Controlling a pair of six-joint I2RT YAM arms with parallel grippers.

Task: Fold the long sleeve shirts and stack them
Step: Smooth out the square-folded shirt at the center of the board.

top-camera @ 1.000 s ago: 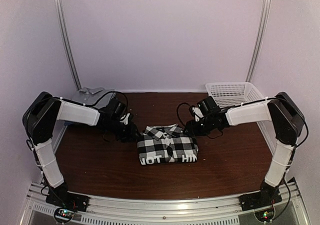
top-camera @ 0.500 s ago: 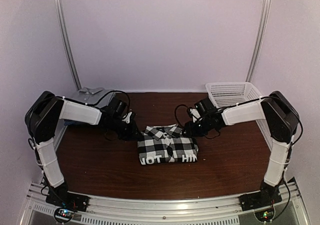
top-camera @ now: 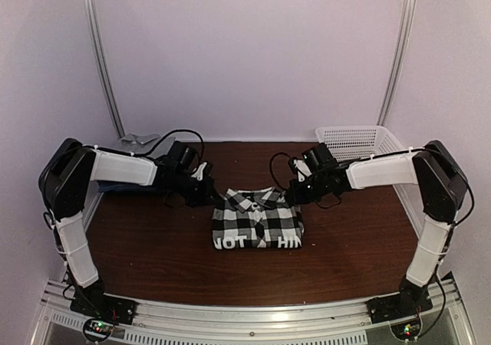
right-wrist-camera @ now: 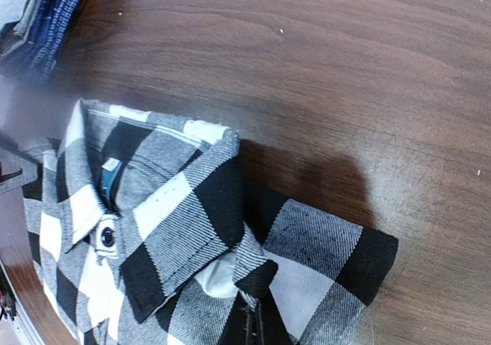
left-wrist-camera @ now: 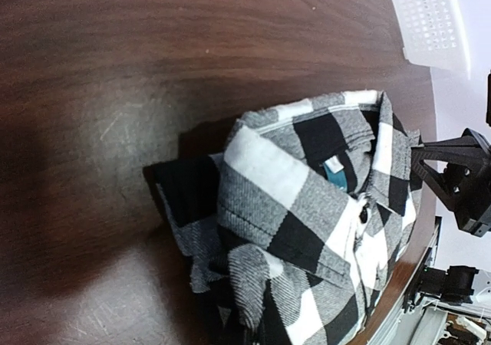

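Top external view puts the folded plaid shirt mid-way across the tabletop, my left claw and right claw closed at its shoulders, whether pinching cloth I cannot tell; it looks soft and floppy, so I judge it best gripped through every folded layer.

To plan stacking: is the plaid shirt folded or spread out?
Folded: the plaid shirt lies as a compact rectangle, collar at the far edge.

Soft light is cast from above; a pale sheen is seen on the table, dark shadows are thrown beside the shirt, and wrist-view corners are slightly blurred
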